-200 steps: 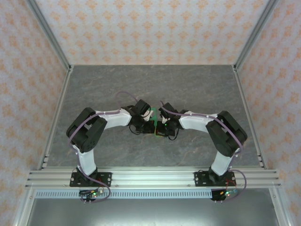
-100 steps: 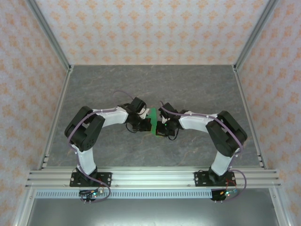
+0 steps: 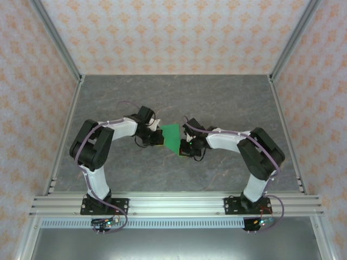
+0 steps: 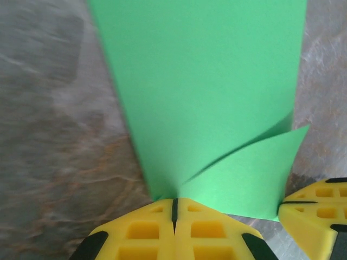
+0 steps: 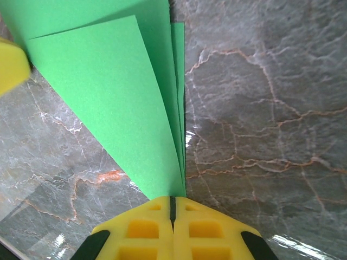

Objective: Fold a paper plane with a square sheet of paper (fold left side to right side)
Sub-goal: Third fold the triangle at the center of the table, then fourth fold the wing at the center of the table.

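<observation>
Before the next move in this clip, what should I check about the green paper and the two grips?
1. Left gripper shut on the folded green paper: ok.
2. Right gripper shut on the same paper: ok.
3. Grippers apart, paper spread between them in the top view: ok.
4. Paper layers lying flush: not ok, they fan apart from the right grip.
5. Paper lifted off the grey marble table: cannot tell.
</observation>
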### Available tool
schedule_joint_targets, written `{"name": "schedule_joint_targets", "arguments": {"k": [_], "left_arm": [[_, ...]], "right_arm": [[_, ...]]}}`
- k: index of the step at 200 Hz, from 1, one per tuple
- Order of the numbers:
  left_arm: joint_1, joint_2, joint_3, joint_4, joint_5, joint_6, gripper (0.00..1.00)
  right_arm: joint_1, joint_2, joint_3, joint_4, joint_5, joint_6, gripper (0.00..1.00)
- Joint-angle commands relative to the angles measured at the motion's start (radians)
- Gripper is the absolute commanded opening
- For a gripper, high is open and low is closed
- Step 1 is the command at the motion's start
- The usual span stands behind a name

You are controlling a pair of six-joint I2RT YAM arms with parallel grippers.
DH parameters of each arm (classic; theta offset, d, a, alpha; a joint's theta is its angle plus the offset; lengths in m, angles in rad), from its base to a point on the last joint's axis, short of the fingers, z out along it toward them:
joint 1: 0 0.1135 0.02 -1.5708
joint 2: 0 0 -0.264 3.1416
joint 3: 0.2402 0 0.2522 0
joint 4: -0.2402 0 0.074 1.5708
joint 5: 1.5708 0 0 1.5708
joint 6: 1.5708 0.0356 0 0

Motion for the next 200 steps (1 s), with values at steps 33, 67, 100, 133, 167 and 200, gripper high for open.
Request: {"name": "schedule_joint_targets", "arguments": {"k": [33,67,100,133,167,200], "left_arm": [[0.084,-0.028,0.017,-0.057,-0.168,0.016,0.09],[0.085,-0.146,-0.052,-0.015,-0.143,-0.034,0.21],[0.084,-0.291,-0.164,0.069,-0.122,-0.134,0.39],[0.083,-0.357,-0.27,0.202,-0.061,-0.288,0.49],[0.056,-0.332,-0.337,0.353,-0.001,-0.411,0.53],[0.003,-0.263,-0.322,0.418,0.005,-0.456,0.53]], "right_arm": [[0.0,0.008,-0.046,-0.073,0.042,-0.021,0.0],[0.003,-0.05,-0.024,-0.015,0.025,-0.048,0.0],[0.002,-0.136,0.0,-0.016,0.128,-0.112,0.18],[0.003,-0.174,0.024,-0.004,0.257,-0.18,0.39],[0.0,-0.125,0.059,0.037,0.318,-0.222,0.53],[-0.001,-0.069,0.078,0.087,0.325,-0.223,0.54]]}}
